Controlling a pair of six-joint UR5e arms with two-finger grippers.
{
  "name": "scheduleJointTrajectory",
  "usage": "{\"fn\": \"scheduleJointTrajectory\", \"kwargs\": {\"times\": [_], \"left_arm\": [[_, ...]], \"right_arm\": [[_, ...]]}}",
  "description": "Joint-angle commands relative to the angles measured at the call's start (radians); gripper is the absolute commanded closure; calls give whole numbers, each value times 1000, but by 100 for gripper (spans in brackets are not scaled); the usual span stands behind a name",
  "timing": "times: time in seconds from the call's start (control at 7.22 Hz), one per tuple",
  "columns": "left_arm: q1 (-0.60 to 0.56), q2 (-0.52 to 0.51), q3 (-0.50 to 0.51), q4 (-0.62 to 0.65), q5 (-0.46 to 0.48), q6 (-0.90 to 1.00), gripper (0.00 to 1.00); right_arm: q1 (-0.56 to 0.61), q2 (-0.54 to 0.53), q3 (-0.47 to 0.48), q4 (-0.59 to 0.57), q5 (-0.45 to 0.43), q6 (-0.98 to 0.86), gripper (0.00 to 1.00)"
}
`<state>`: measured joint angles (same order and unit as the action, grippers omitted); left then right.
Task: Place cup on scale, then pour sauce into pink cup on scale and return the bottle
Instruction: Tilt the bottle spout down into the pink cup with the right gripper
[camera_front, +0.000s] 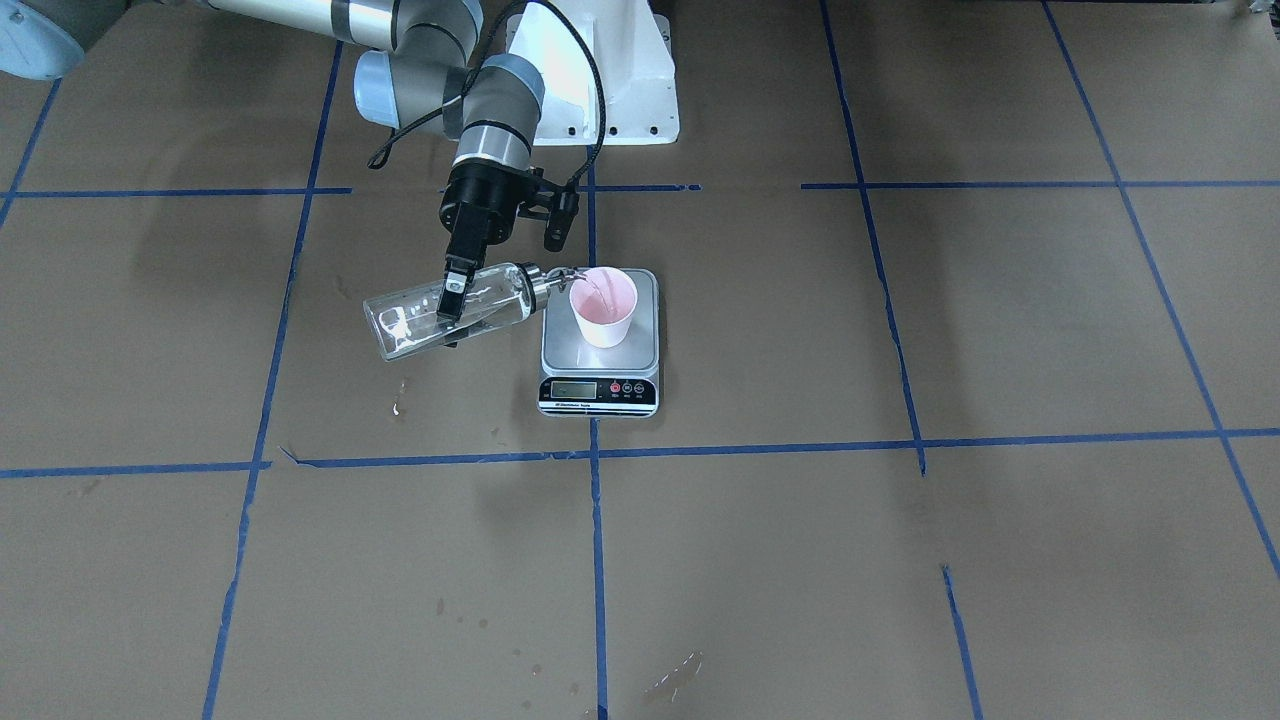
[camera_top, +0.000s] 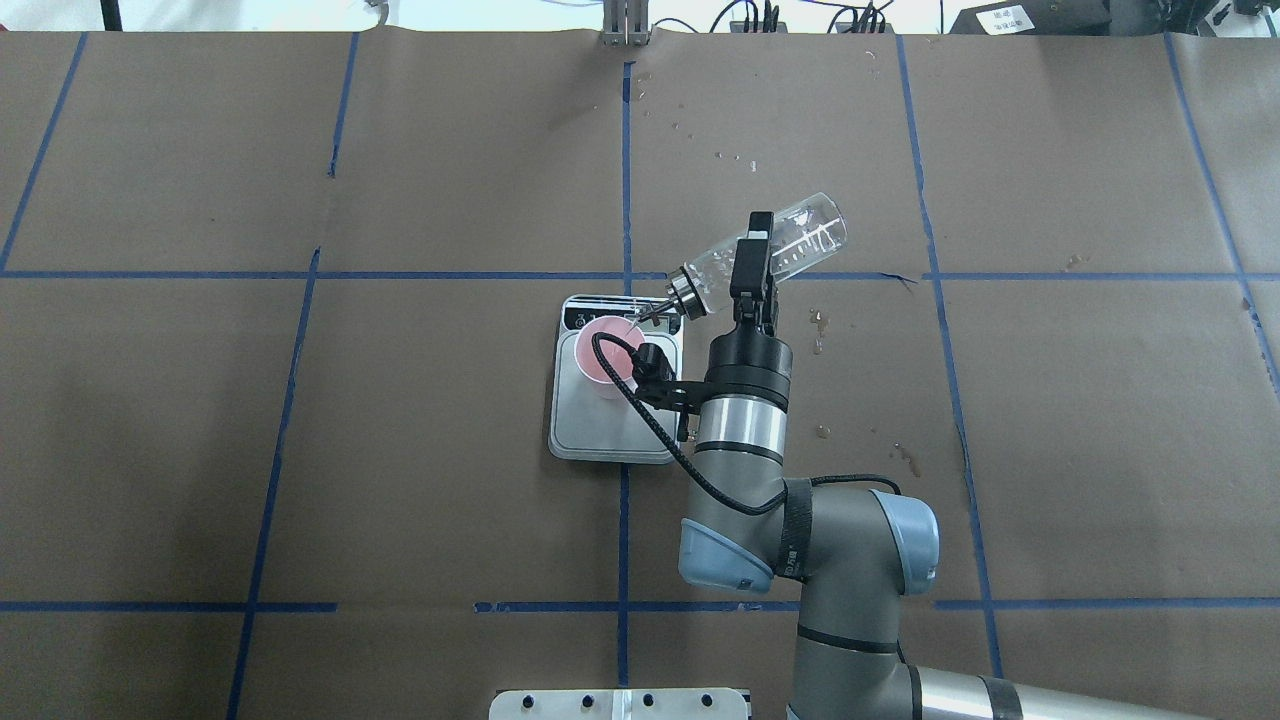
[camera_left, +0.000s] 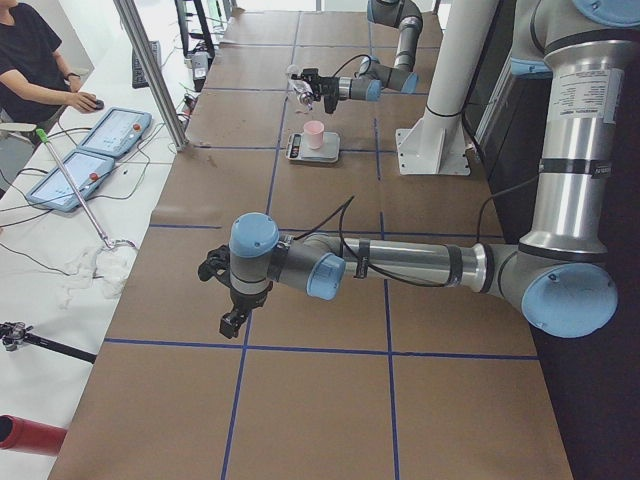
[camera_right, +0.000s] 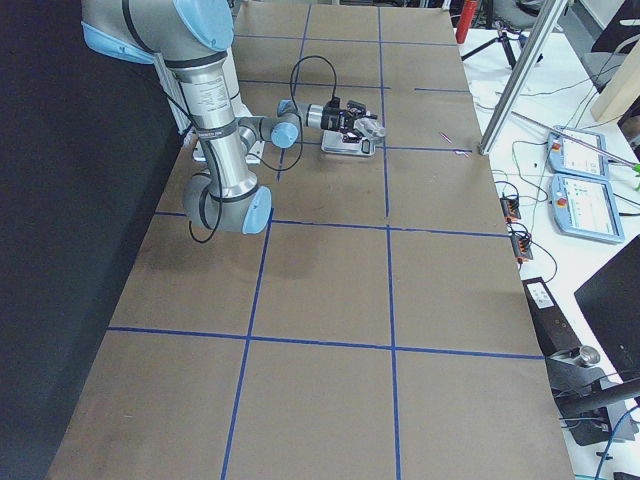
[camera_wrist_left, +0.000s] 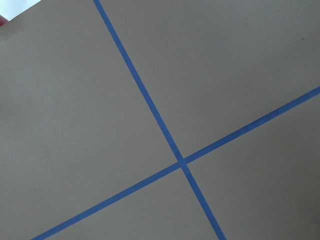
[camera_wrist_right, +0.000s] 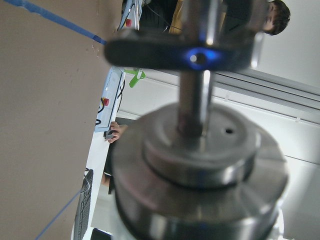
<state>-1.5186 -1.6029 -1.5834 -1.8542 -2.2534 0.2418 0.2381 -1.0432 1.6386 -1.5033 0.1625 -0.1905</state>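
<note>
Overhead exterior: the right claw clamps the bottle mid-body, its long axis slanting down toward the scale, spout at the rim of the cup standing on that scale; the left claw, well away from the scale, cannot be judged wide or narrow

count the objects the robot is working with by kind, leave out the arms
cup: 1
scale: 1
bottle: 1
total: 3
</note>
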Motion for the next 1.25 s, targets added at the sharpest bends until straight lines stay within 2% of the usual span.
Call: {"fn": "scheduleJointTrajectory", "kwargs": {"times": [0.0, 0.55, 0.97, 1.11], "left_arm": [[0, 0, 0, 1, -2, 1, 0], [0, 0, 2, 1, -2, 1, 0], [0, -2, -1, 1, -2, 1, 0], [0, -2, -1, 0, -2, 1, 0]], "right_arm": [[0, 0, 1, 0, -55, -100, 100], [1, 2, 3, 6, -98, -216, 100], [3, 28, 4, 17, -69, -169, 100], [3, 25, 1, 17, -49, -74, 100]]}}
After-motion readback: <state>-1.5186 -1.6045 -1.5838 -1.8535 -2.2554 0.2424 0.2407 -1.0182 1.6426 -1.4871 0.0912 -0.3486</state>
